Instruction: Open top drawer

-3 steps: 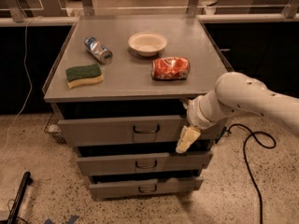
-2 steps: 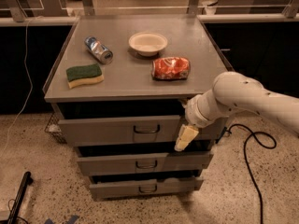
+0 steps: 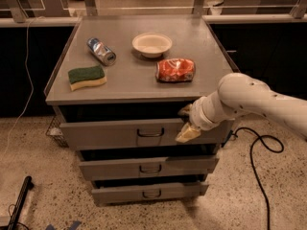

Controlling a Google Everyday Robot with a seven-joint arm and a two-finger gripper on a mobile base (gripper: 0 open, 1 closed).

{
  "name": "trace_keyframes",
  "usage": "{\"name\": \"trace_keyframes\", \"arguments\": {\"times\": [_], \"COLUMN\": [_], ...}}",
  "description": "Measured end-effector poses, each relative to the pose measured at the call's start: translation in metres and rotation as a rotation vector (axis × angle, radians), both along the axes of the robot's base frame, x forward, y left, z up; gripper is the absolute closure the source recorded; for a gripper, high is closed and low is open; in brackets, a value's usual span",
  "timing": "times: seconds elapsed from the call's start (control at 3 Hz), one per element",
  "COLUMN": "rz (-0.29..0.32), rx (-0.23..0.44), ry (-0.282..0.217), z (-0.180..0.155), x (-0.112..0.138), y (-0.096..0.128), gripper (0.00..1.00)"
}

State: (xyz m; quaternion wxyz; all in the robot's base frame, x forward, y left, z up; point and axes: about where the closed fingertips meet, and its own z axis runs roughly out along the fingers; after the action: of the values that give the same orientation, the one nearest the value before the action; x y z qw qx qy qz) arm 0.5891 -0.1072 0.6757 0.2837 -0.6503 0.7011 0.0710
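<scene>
While poised at right end of top drawer [image 3: 110, 134] front: gripper [image 3: 186, 122] on white arm [image 3: 249, 97] reaching in from right, fingers [image 3: 188, 133] spread, one above panel's top edge, one against its face. Loop handle [image 3: 150, 132] just left of gripper, untouched. Drawer directly under tabletop [image 3: 129, 83], above two narrower drawers [image 3: 115, 169]. On top: sponge [image 3: 86, 76], can [image 3: 101, 51], bowl [image 3: 152, 44], red can [image 3: 175, 70].

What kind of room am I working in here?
Probably a lab or workshop: grey metal cabinet, speckled floor with a loose cable. The gripper sits at the top drawer's right end.
</scene>
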Motion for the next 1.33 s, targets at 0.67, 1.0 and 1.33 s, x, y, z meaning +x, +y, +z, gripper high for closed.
{"name": "trace_keyframes", "arguments": {"times": [0.67, 1.0, 1.33], "rz": [0.000, 0.000, 0.000], "rx": [0.000, 0.000, 0.000], "ry": [0.000, 0.000, 0.000], "z": [0.0000, -0.0001, -0.0001], "x": [0.0000, 0.0000, 0.0000], "y": [0.0000, 0.0001, 0.0001], "gripper": [0.95, 1.00, 1.00]}}
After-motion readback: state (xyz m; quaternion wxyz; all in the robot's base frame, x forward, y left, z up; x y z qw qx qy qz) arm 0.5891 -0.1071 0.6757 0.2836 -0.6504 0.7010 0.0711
